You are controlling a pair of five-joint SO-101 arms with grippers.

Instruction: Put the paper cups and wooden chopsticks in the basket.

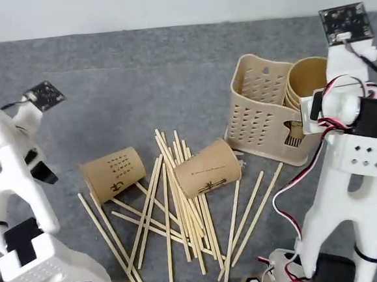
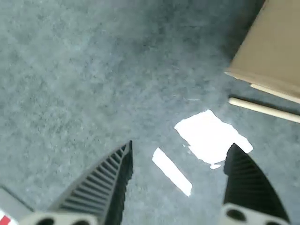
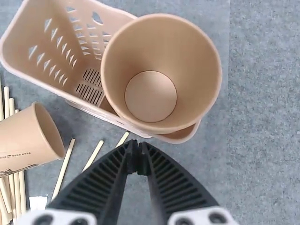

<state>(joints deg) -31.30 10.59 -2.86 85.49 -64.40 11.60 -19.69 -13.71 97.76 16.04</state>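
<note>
Dark print marks the left paper cup (image 1: 113, 175) and the middle paper cup (image 1: 207, 169), none of it legible

The left arm (image 1: 7, 162) and the right arm (image 1: 363, 156) are both built of white plastic shells dotted with rows of small holes. Black motor blocks sit at their joints, and each wrist carries a small dark circuit board (image 1: 43, 95). Red, white and black cables (image 1: 322, 127) loop down the right arm, and the jaws are dark, ribbed wedges tapering to points, set on white bases with round screw holes.
</note>
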